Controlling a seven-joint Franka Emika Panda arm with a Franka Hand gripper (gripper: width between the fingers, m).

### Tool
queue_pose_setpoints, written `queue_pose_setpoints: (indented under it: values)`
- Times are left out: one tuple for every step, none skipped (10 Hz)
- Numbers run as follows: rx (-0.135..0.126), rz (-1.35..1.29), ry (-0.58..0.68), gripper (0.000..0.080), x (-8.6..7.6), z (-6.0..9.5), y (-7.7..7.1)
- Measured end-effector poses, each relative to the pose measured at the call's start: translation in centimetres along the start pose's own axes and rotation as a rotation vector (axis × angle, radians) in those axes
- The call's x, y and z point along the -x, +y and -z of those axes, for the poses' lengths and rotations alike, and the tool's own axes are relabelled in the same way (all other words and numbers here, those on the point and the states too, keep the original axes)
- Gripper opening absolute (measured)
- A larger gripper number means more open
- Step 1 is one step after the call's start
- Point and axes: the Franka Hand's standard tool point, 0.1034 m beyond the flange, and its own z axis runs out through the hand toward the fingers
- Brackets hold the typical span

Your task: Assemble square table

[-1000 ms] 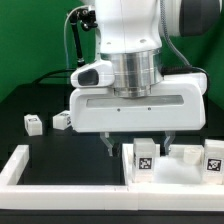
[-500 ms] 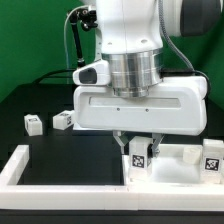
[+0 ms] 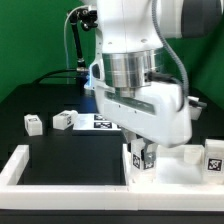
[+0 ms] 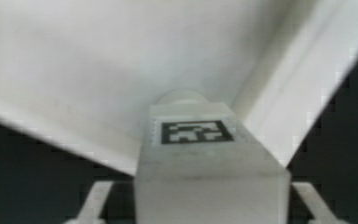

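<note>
Only the exterior shows a loose leg (image 3: 34, 123) beyond the held leg (image 3: 141, 158).

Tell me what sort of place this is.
Probably a robotics lab bench: a white robot arm, its hand gripping a small white tagged plastic leg block, works over a black tabletop fenced by long white border bars.

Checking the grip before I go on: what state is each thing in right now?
gripped leg: clamped between fingers.
tool: shut on gripped leg.
leftmost leg: loose on the table.
second leg: loose on the table.
right-edge leg: upright in the tabletop's corner, untouched.
tabletop: lying flat.
</note>
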Motion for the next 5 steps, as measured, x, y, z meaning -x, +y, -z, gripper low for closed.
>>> queue_pose_setpoints:
  values:
    - [-0.024,-0.188,-0.027,0.0288,0.14,-0.05,0.11]
    - [-0.038,-0.367,-0.058,0.0288,0.25,-0.10,0.05]
    - [-0.047,-0.514,-0.087,0.0289,0.33,-0.12,0.03]
    - [-0.040,-0.617,-0.086,0.0289,0.42,0.03,-0.11]
    - [-0.033,-0.657,-0.085,0.0289,0.43,0.13,-0.19]
